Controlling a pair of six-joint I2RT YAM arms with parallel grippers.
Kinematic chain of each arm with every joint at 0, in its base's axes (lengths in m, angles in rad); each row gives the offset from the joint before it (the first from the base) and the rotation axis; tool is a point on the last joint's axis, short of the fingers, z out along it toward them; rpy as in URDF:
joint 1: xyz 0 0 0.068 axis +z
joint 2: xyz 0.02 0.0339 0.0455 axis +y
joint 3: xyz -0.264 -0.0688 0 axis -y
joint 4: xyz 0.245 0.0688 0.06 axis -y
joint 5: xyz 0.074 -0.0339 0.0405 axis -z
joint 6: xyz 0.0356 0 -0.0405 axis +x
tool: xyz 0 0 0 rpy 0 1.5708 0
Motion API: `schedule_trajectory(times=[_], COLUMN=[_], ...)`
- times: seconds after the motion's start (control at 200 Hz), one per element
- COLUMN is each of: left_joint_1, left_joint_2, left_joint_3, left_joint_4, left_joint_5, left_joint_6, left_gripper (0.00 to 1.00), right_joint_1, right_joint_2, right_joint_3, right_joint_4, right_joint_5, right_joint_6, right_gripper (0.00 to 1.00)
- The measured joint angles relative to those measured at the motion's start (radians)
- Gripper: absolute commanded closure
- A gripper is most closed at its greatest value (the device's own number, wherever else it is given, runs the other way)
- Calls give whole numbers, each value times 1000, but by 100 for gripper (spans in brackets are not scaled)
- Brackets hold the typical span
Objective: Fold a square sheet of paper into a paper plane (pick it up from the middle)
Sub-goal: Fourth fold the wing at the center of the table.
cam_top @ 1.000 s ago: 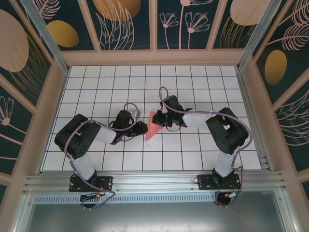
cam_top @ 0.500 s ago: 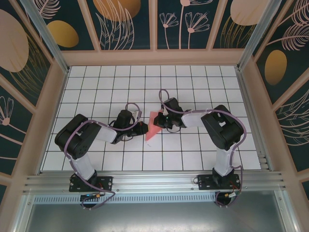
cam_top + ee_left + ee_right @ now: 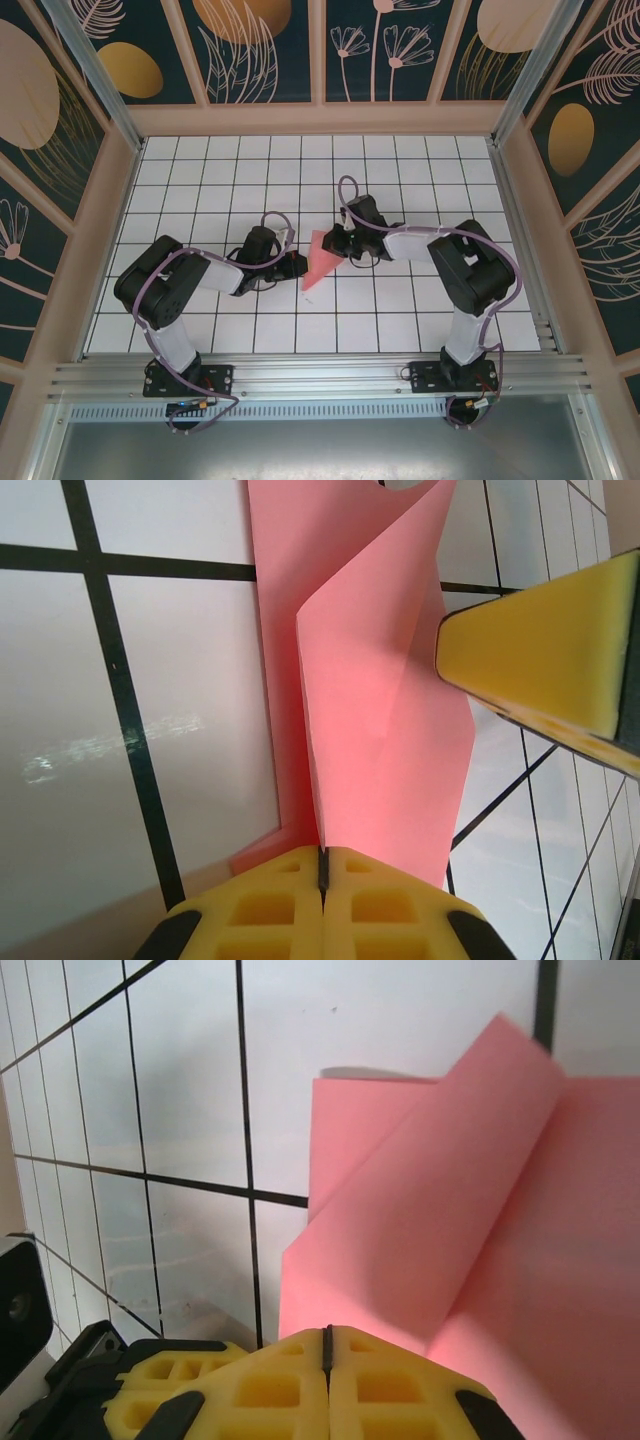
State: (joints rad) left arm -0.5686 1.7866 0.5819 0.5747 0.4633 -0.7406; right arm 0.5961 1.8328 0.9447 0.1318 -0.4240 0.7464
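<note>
1. Paper plane, part-folded: a salmon-pink pointed shape lying near the middle of the white gridded tabletop, tip toward the near edge and wide end toward the far side, between the two hands.
2. Left hand: set against the plane's left edge. In its wrist view the yellow pads are pressed together and a raised pink flap runs straight into their seam, so this hand is clamped on the paper plane.
3. Right hand: at the wide, far-right end. In its wrist view its pads are likewise closed together, with the pink layers beneath and beyond their tips; it does not grip the paper plane.
4. Fold state: the layers stand up off the tabletop in a loose curl, one lying over another, and are not pressed flat.
5. Step in hand, as judged: a mid-sequence fold. The outline is already narrow but is not yet a finished dart.
6. Next move, as judged: one hand anchors the plane while the other lays its flap over and presses along the crease. The hands should not pull apart, because thin paper can slip or tear.
</note>
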Motion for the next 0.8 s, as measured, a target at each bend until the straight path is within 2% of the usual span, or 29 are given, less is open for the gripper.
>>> schedule_trajectory(times=[0.26, 0.801], left_joint_1=[-1, -2], left_joint_2=[0, -6], left_joint_3=[2, 21], left_joint_4=[-4, -50], left_joint_5=[-1, -4], left_joint_6=[0, -1], left_gripper=[93, 93], right_joint_1=[-23, -39], right_joint_2=[82, 57], right_joint_3=[48, 126], right_joint_4=[-36, -92], right_joint_5=[22, 38], right_joint_6=[-3, -14], right_gripper=[95, 95])
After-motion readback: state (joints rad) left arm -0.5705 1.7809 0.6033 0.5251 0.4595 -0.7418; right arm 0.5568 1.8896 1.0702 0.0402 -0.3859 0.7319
